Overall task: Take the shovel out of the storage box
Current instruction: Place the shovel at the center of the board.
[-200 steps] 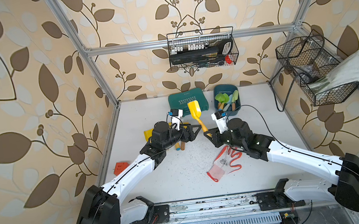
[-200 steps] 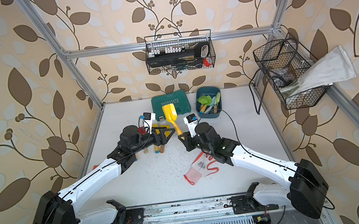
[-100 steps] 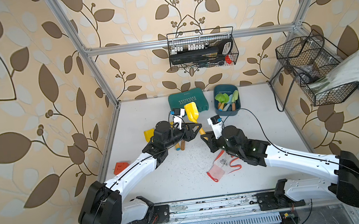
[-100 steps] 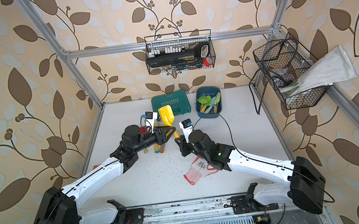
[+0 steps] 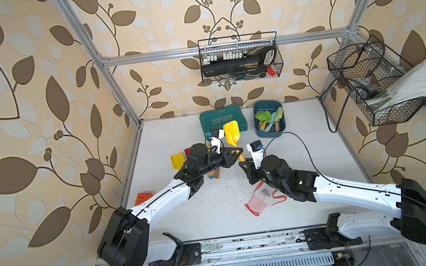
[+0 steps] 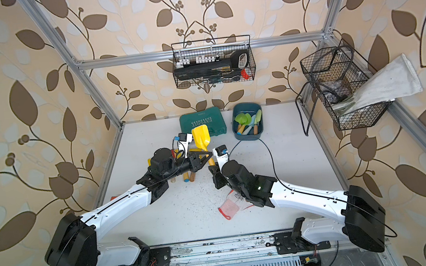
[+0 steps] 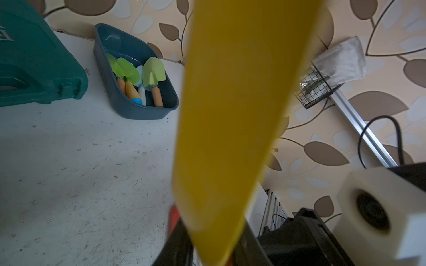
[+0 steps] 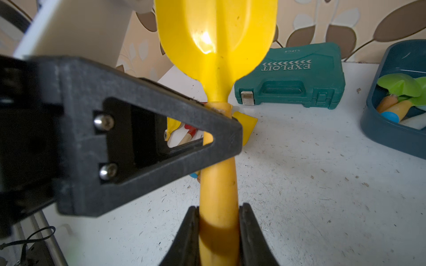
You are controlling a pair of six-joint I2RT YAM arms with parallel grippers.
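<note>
Moved: left gripper has come across toward 3 o'clock and drawn its jaws in on the shovel that the right gripper holds up; a second ago it stood beside it, spread wide.
Right gripper: clamped on the lower handle, reaching in from 5 o'clock.
Left gripper: from 9 o'clock, pinching the handle's neck just under the blade.
Shovel: yellow, raised over the surface, blade toward 12 o'clock, outside the storage box.
Storage box: at 2 o'clock of the shovel, apart from it, green trowels inside.
Teal case: at 12 o'clock, behind the blade.
</note>
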